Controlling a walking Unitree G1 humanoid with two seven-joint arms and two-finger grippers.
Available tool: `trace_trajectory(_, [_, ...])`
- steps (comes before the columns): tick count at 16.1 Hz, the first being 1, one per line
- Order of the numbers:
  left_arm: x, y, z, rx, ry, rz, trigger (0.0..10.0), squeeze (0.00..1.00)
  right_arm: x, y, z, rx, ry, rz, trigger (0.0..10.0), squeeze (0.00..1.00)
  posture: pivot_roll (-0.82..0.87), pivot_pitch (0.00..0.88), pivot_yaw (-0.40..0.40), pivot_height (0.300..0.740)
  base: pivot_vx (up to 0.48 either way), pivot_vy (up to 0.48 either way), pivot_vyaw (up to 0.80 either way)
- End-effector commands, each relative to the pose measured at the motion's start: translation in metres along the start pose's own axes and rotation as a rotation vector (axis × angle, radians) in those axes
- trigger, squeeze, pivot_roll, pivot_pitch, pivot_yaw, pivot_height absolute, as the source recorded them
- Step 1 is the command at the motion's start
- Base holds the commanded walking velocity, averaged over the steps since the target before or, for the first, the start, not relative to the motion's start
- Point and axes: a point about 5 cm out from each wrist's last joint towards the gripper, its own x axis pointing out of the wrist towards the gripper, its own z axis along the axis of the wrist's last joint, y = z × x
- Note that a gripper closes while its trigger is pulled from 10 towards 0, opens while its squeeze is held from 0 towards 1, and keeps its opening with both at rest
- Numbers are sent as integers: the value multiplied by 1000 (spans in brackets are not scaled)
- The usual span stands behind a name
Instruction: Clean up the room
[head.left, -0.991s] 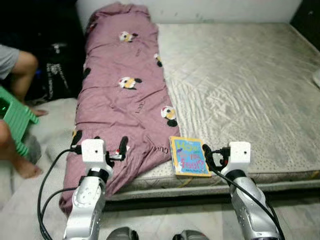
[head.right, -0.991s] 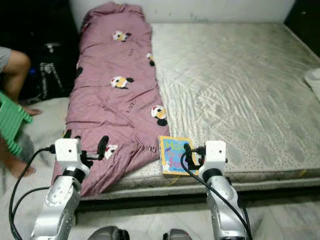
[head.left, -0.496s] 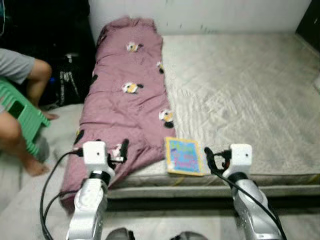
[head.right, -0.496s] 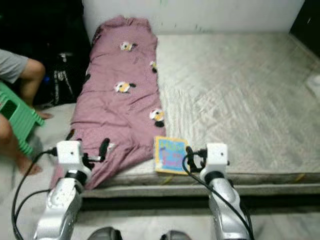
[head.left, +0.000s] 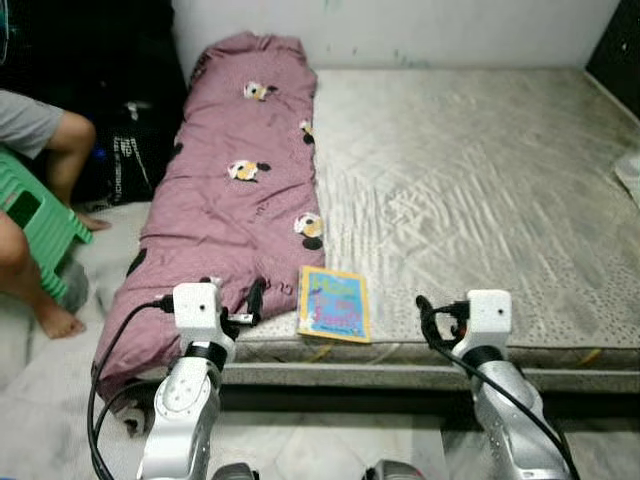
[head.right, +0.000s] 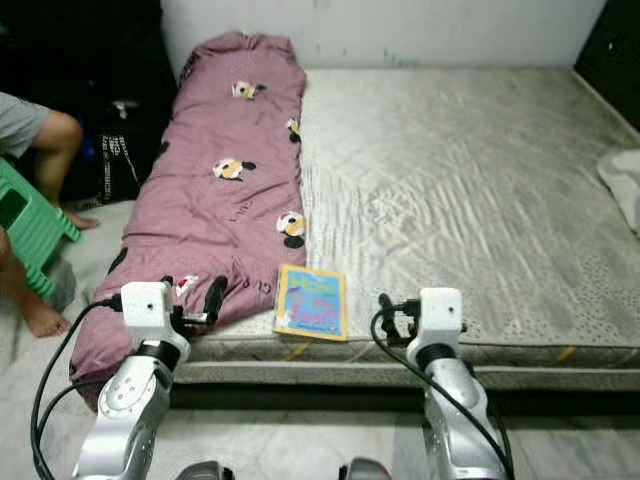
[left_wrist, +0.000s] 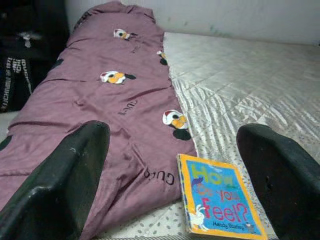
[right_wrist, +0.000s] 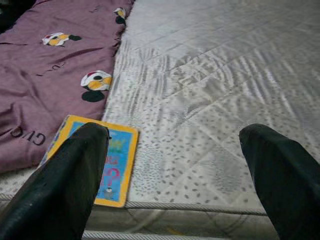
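Two hands are held low before the near edge of the bare mattress (head.left: 480, 180), both with fingers spread wide and empty: the left hand (head.left: 232, 300) over the hanging end of the mauve cartoon-print quilt (head.left: 230, 200), the right hand (head.left: 440, 318) just off the mattress edge. One children's book (head.left: 334, 303), "How Do You Feel?", is laid flat at the mattress edge between them, just beside the quilt. A person's leg (head.left: 30, 270) and a green stool (head.left: 35, 225) are seen at the left.
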Motion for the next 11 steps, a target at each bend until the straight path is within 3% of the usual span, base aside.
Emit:
trace_trajectory(1, [-1, 5, 4, 11, -15, 1, 10000, 0, 1, 5, 0, 4, 0, 13, 10000, 0, -22, 43, 18, 740, 0, 0, 0])
trace_trajectory(4, [0, 4, 4, 10, -19, -4, 10000, 0, 1, 5, 0, 2, 2, 13, 10000, 0, -25, 44, 16, 740, 0, 0, 0])
trace_trajectory(11, [-2, 4, 3, 12, -16, -14, 10000, 0, -2, 9, -3, 3, 7, 20, 10000, 0, -23, 46, 17, 740, 274, 0, 0])
